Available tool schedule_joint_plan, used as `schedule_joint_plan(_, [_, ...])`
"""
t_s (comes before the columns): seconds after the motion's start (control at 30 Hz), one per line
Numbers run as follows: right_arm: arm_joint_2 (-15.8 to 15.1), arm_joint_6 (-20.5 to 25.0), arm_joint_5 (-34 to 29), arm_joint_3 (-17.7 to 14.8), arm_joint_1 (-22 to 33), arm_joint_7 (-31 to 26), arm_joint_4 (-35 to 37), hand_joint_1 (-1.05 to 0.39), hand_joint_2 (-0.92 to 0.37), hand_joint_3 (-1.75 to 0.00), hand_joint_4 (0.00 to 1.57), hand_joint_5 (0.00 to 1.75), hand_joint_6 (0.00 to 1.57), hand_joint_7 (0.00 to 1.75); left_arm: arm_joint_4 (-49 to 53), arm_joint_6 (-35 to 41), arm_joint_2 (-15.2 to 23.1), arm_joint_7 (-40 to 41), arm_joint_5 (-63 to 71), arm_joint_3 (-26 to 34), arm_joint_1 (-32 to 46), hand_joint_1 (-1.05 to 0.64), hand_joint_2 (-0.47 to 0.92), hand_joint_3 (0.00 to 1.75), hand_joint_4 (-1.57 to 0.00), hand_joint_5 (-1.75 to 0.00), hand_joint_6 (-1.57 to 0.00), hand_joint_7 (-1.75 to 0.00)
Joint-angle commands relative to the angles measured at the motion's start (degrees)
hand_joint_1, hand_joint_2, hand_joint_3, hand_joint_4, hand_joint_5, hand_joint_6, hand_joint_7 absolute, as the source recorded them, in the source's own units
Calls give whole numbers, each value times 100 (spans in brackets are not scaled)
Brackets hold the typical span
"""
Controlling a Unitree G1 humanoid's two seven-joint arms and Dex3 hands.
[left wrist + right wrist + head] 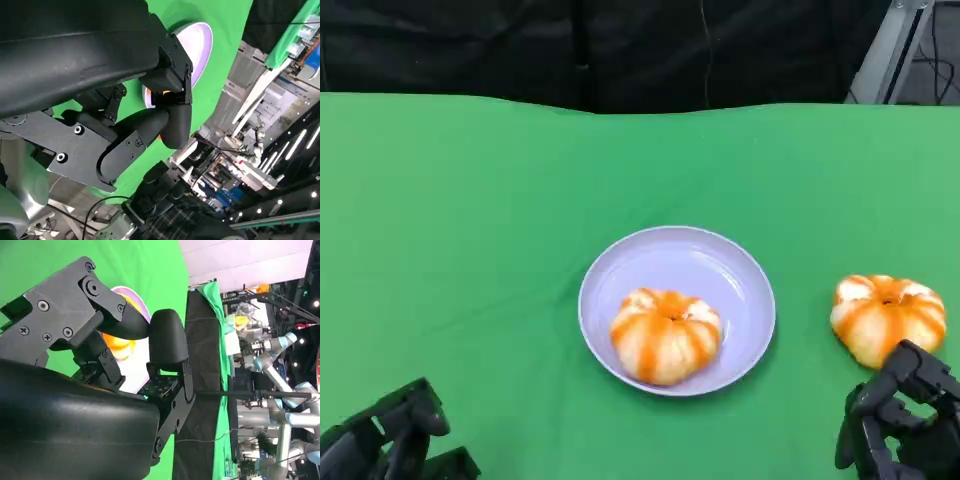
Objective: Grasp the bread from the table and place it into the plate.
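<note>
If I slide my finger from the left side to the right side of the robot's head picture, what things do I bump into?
Left hand → plate with a bread in it → second bread on the table → right hand, just in front of that bread.

Green tablecloth (450,250), black curtain (570,50) behind it, grey metal stand (890,45) at far right corner

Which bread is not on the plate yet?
The bread on the right, lying on the green cloth just past the right hand. The other bread already sits inside the plate.
</note>
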Motion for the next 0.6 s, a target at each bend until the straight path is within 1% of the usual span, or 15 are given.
schedule_joint_plan(0.03, [-48,5,80,-56,19,-3,-17,-14,-51,-127,91,175,79,161,24,1,36,26,35,45,-22,-17,72,86,-87,-175,-81,-161])
schedule_joint_plan(0.6, [-67,38,82,-57,36,-6,-57,-14,-50,-128,91,175,80,161,-110,-63,-83,180,103,16,12,-16,72,90,-88,-175,-81,-164])
